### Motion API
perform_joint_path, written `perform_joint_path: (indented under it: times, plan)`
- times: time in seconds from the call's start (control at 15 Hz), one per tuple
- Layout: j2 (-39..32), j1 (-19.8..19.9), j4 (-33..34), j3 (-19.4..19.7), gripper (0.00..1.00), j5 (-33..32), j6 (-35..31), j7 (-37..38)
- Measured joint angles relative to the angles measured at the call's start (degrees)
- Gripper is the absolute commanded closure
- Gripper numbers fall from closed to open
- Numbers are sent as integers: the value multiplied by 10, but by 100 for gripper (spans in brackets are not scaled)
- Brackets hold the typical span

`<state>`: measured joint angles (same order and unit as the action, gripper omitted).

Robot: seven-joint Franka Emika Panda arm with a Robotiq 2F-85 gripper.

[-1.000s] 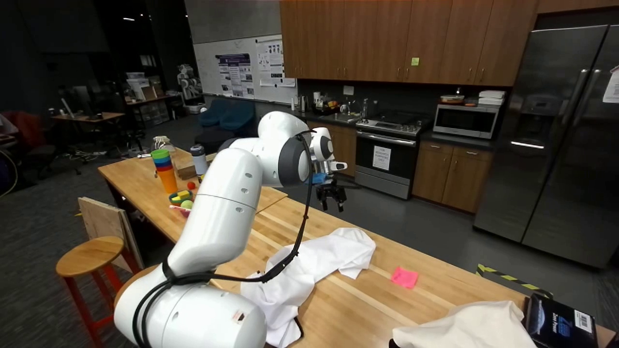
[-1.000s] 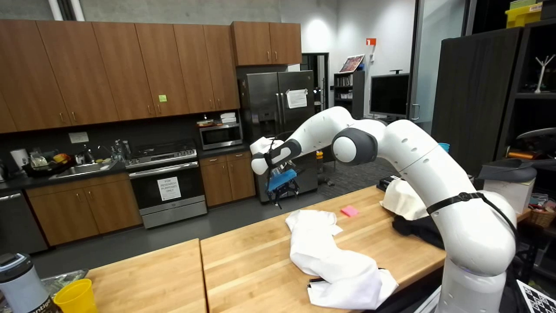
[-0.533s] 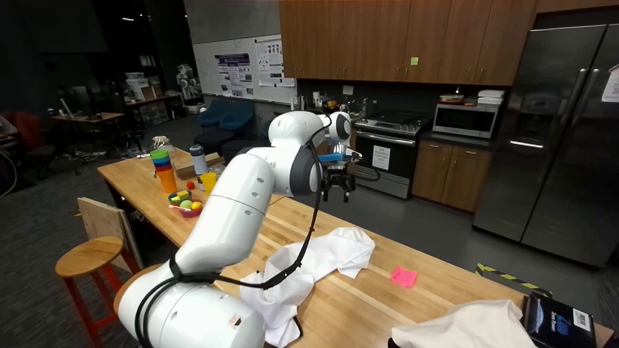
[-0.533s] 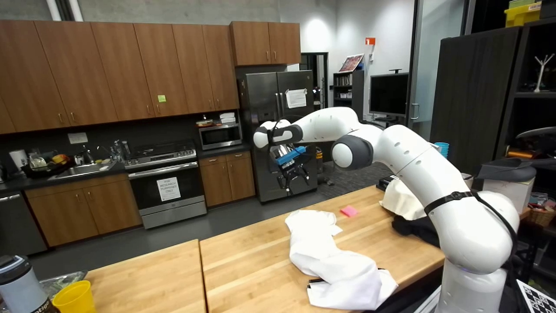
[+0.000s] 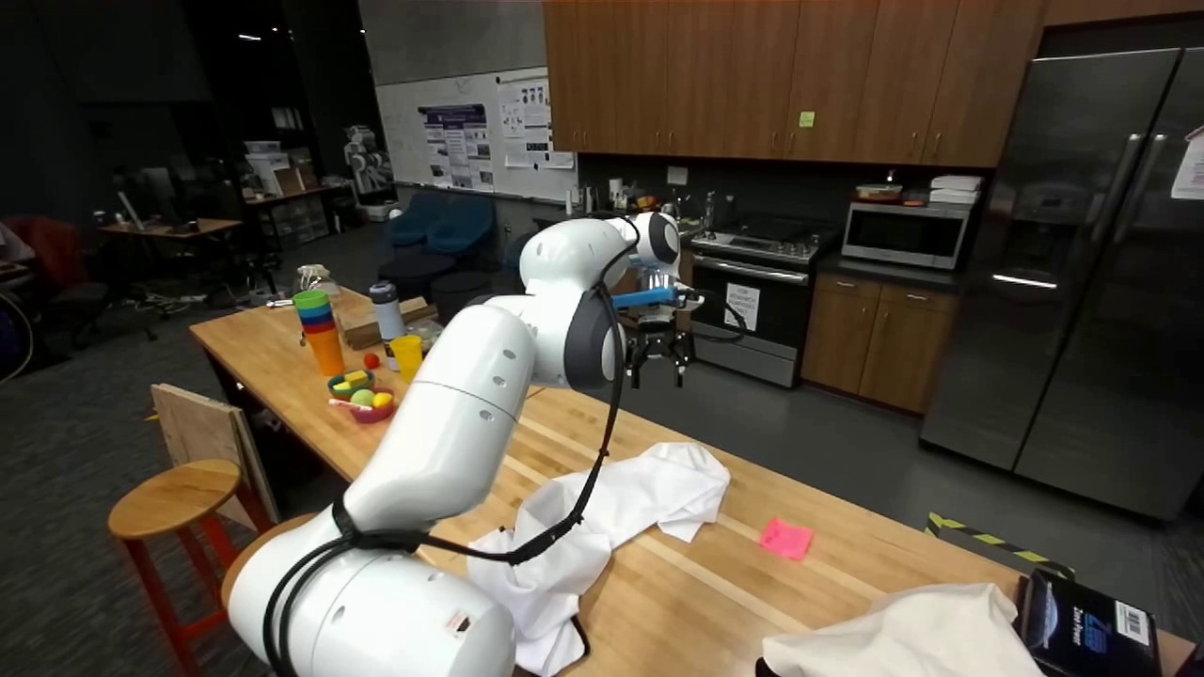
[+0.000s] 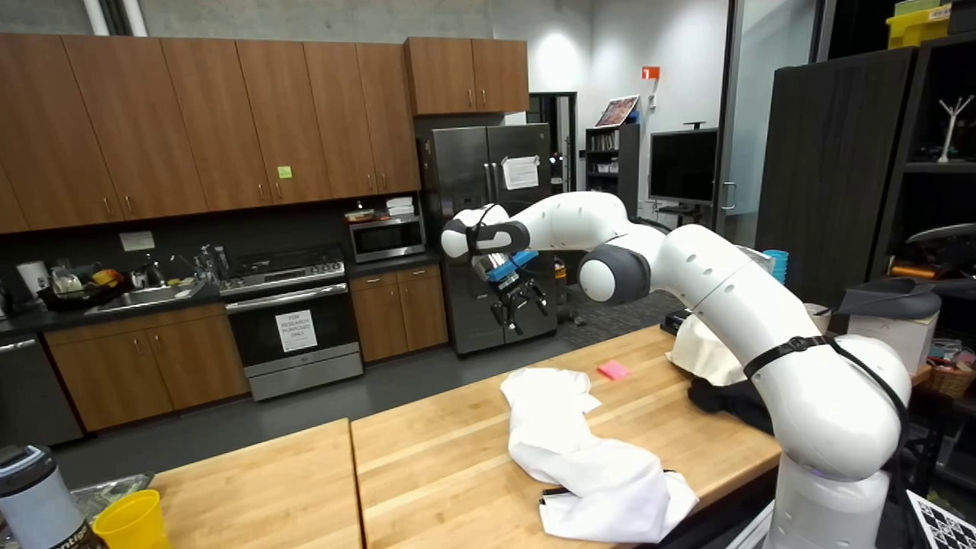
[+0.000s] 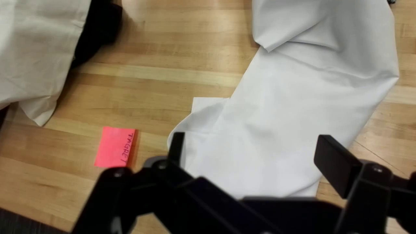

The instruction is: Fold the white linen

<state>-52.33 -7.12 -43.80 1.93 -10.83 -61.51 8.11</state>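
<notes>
The white linen (image 5: 649,494) lies rumpled in a long, bent strip on the wooden table, with one end close to the far edge. It also shows in an exterior view (image 6: 564,450) and in the wrist view (image 7: 289,107), where a folded-over flap lies at the top. My gripper (image 5: 657,374) is open and empty, raised well above the table near its far edge. It shows in an exterior view (image 6: 528,316) too. In the wrist view my gripper (image 7: 250,139) has its fingers wide apart, with the linen below and between them, not touched. The gripper hides part of the linen's end.
A pink sticky note (image 7: 113,146) lies beside the linen. A cream cloth (image 5: 912,635) over something black and a black box (image 5: 1091,621) lie farther along. Bowls (image 5: 372,406), a yellow cup (image 6: 133,522) and a bottle (image 6: 42,496) stand at the opposite end.
My gripper has risen and turned, mostly in the earlier half second. It stays open. The linen has not moved.
</notes>
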Motion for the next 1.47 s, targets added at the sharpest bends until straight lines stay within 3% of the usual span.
perform_joint_path:
  times: [0.53, 1.07, 1.47]
  plan:
    - [2, -11, -17, -4, 0, 9, -10, 35]
    - [97, -101, -215, -9, 0, 0, -175, 260]
    - [183, -136, -379, -16, 0, -6, -217, 393]
